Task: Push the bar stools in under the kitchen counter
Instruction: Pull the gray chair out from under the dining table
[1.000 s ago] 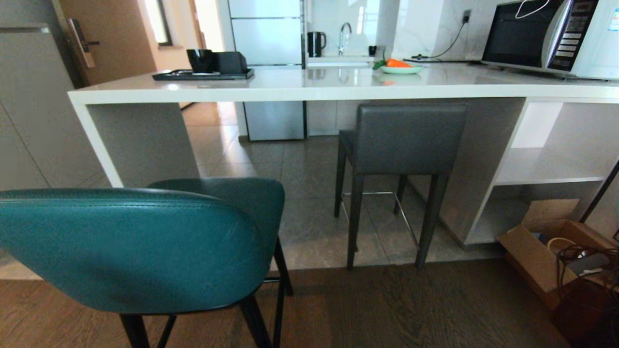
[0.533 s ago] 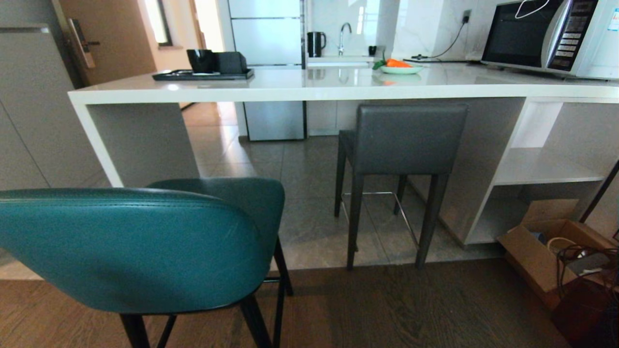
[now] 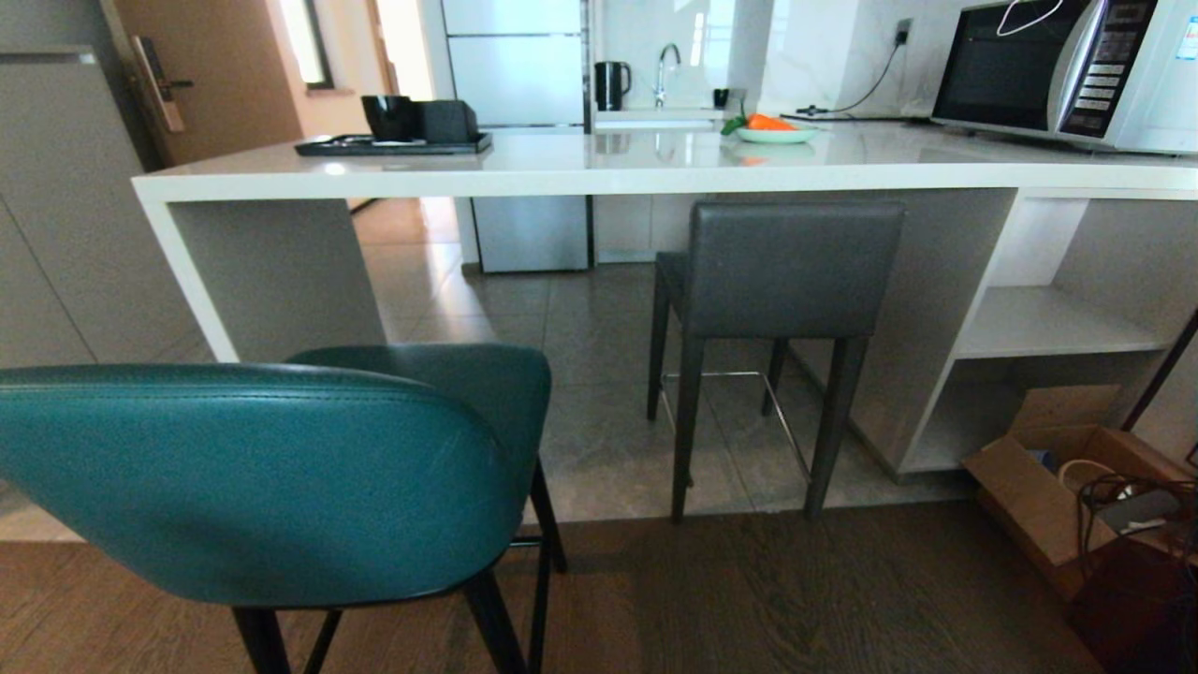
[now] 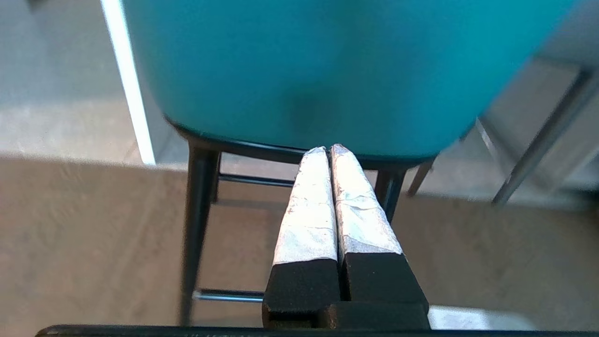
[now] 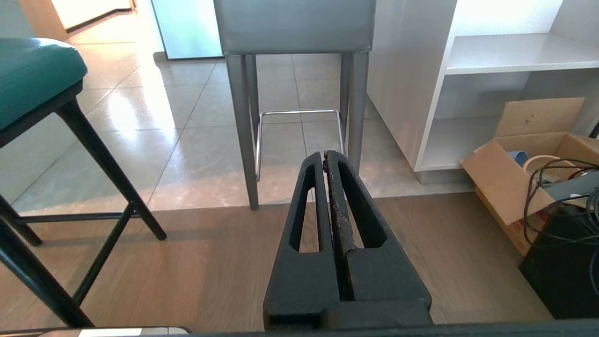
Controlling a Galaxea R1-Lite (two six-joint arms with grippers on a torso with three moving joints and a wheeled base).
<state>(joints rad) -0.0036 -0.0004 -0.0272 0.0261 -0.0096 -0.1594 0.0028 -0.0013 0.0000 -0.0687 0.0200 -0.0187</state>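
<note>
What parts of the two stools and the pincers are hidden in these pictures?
- Teal leather stool: head view, feet cut off by the bottom edge.
- Dark grey square-backed stool: seat top hidden behind its own backrest.
- Left pincer: wrist view cannot settle whether its shut tips touch the teal backrest.
- Both pincers: outside the head view.

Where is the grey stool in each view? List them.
Head view: grey stool right of centre, at the counter.
Left wrist view: only a grey leg at the right edge, probably its.
Right wrist view: top centre.
Shared landmark: teal stool.
</note>
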